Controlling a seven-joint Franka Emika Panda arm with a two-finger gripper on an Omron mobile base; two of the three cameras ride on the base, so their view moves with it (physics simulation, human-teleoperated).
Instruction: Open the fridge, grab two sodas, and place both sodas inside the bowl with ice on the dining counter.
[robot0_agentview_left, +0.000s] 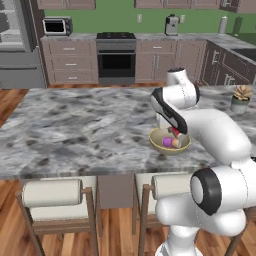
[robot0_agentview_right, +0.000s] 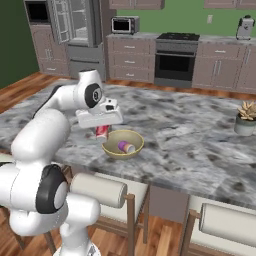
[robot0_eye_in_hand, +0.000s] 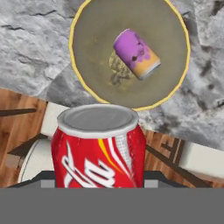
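Note:
My gripper (robot0_agentview_right: 102, 128) is shut on the red soda (robot0_agentview_right: 102, 132), which it holds tipped over well above the dining counter (robot0_agentview_right: 190, 135), at the left rim of the tan bowl (robot0_agentview_right: 113, 150). In the hand view the red soda (robot0_eye_in_hand: 98, 148) fills the foreground and the bowl (robot0_eye_in_hand: 87, 52) lies beyond it. The purple soda (robot0_eye_in_hand: 136, 53) lies on its side inside the bowl, and it is seen again as the purple soda (robot0_agentview_left: 169, 142) in the left base view. The grey fridge (robot0_agentview_right: 75, 30) stands far back along the wall.
Cushioned wooden stools (robot0_agentview_left: 52, 195) line the near edge of the marbled counter (robot0_agentview_left: 75, 125). A small potted plant (robot0_agentview_right: 246, 117) sits on the counter's right end. An oven, a microwave and brown cabinets run along the back wall.

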